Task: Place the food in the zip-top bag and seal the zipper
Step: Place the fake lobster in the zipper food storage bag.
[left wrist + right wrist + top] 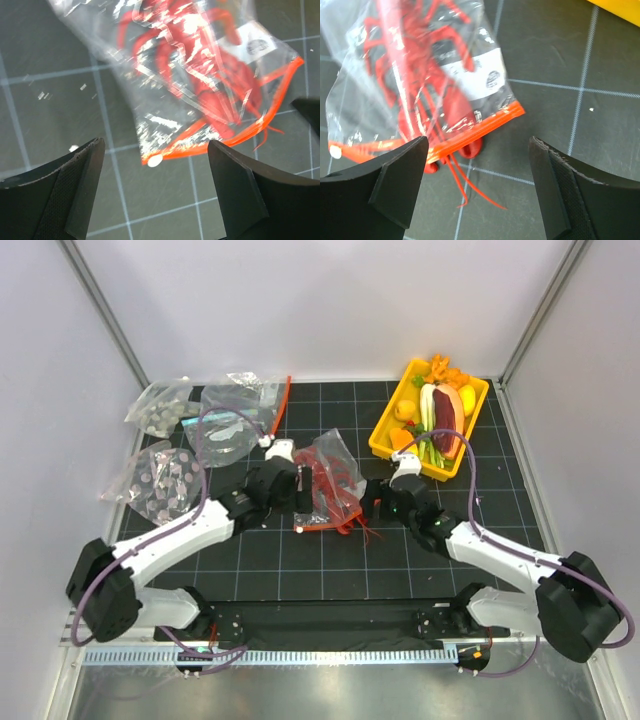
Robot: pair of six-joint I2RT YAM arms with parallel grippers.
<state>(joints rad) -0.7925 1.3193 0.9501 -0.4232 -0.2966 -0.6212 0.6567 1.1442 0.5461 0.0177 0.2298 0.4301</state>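
Jaws on both grippers stand wide apart and hold nothing. At the far left of the black gridded mat (250, 560) lie spare bags of grey discs (160, 480). To their right, the left gripper (288, 483) hovers over the left side of the zip-top bag (325, 455), which lies crumpled in the middle of the mat between the two arms, mouth toward the near edge. The red lobster (335, 478) is inside it, and the zipper (325, 523) runs along that near edge as a red-orange strip. In the right wrist view, thin red antennae (470, 187) and some rounded red bits poke out past the zipper (485, 125), so the seal looks unfinished at that end. The right gripper (385, 502) hovers over the bag's right side. At the far right sits a yellow tray (385, 435) of other toy food. To do this step well, the protruding parts likely need pushing back inside first. Then one gripper should probably pin one end of the strip while the other pinches it and slides along its whole width; the slippery film could bunch up.
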